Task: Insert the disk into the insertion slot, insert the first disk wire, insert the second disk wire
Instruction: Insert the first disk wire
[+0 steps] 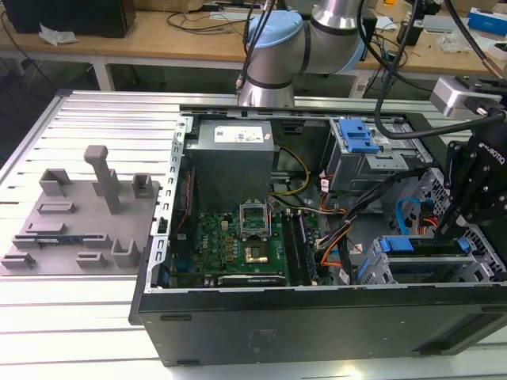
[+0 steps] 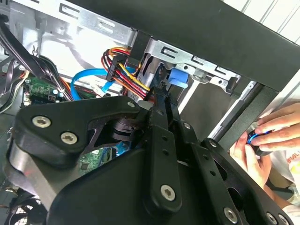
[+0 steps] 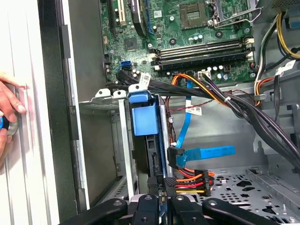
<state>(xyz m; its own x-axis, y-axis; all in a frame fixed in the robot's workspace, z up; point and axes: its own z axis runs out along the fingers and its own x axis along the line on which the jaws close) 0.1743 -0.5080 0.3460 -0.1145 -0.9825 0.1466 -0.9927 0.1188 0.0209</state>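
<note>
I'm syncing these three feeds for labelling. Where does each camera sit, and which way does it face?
Exterior view: off the arm, above the open computer case, looking down into it; the arm shows at the back, the gripper at the exterior view's right.
First wrist view: on the arm, looking past the gripper at the disk and motherboard.
Second wrist view: on the arm, behind the gripper, facing the first disk wire.
Both wrist views share the second disk wire and a person's hand outside the case.

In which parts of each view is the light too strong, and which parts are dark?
Exterior view: glare on the slatted table, the computer case's front wall dark. Second wrist view: the table washed out, the black gripper dark. First wrist view: the motherboard evenly lit.
</note>
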